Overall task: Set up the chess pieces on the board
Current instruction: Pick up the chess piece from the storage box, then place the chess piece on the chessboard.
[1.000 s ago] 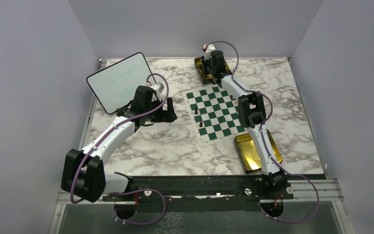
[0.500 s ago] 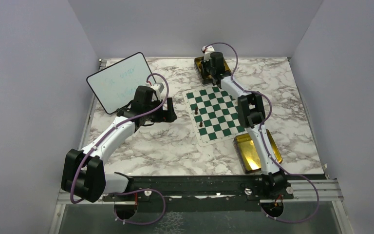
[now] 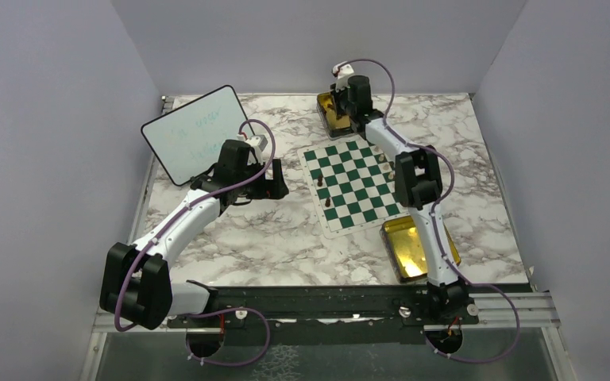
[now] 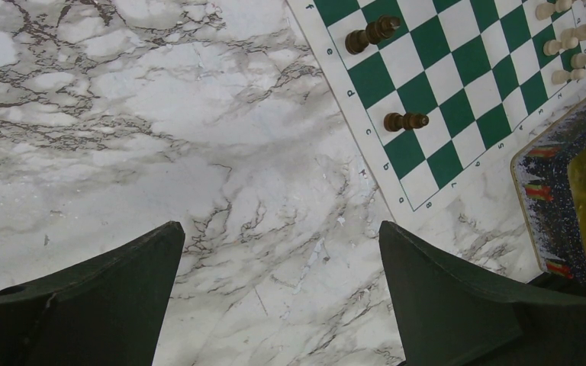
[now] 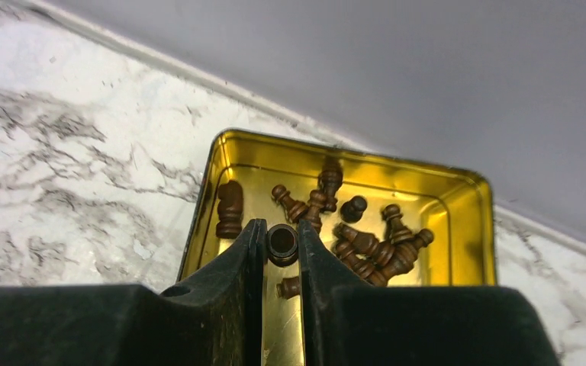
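Right wrist: right tool (image 5: 279, 233) pinching round-based brown piece (image 5: 282, 242) over glossy gold tin (image 5: 458, 217); left tool (image 4: 278, 232) spread wide.

Plain grey-lavender walls (image 3: 318, 40) enclose a marble-patterned table (image 3: 270, 238).

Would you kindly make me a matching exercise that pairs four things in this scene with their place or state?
Things:
1. left claw
2. right claw
3. whiteboard
4. cream pieces

Place or state:
A. shut on a dark brown piece above the far tin
B. on the board
C. wide open over the marble table
D. far left part of the table

Pairs: 1-C, 2-A, 3-D, 4-B
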You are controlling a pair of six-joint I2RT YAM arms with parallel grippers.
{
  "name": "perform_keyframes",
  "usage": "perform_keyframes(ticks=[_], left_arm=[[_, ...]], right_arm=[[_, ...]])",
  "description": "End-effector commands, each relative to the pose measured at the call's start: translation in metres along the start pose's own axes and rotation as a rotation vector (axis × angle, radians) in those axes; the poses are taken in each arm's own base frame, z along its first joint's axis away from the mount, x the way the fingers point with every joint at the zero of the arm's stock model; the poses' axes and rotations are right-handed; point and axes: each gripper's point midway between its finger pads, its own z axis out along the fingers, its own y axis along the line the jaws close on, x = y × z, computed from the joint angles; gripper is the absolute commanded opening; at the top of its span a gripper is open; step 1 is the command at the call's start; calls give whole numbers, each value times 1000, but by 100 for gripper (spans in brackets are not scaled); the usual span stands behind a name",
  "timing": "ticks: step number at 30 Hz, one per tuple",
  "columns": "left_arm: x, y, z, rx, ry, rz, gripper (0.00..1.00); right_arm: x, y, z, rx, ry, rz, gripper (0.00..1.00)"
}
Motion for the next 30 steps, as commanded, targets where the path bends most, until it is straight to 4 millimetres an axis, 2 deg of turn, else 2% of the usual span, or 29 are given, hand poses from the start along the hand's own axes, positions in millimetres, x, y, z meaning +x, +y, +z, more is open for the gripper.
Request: perform_keyframes(ticks=[1, 7, 9, 13, 14, 25, 30], left_arm=[[-14, -6, -8, 15, -47, 23, 99], [-20, -6, -18, -1, -90, 32, 99], [-21, -7, -21, 2, -99, 34, 99], [-24, -8, -25, 2, -116, 34, 99], [-25, -8, -26, -1, -121, 33, 99], [-24, -9, -30, 3, -127, 31, 99], [-24, -9, -30, 5, -127, 30, 99]], right_arm=[[-76, -19, -28, 43, -129, -27, 13], [-93, -16, -59, 27, -126, -5, 12], [-107, -14, -79, 13, -143, 13, 12], [-105, -3, -115, -23, -142, 49, 11], [-94, 0, -124, -29, -120, 59, 11], [-39, 45, -225, -126, -40, 96, 11], [-15, 86, -265, -197, -22, 72, 11]])
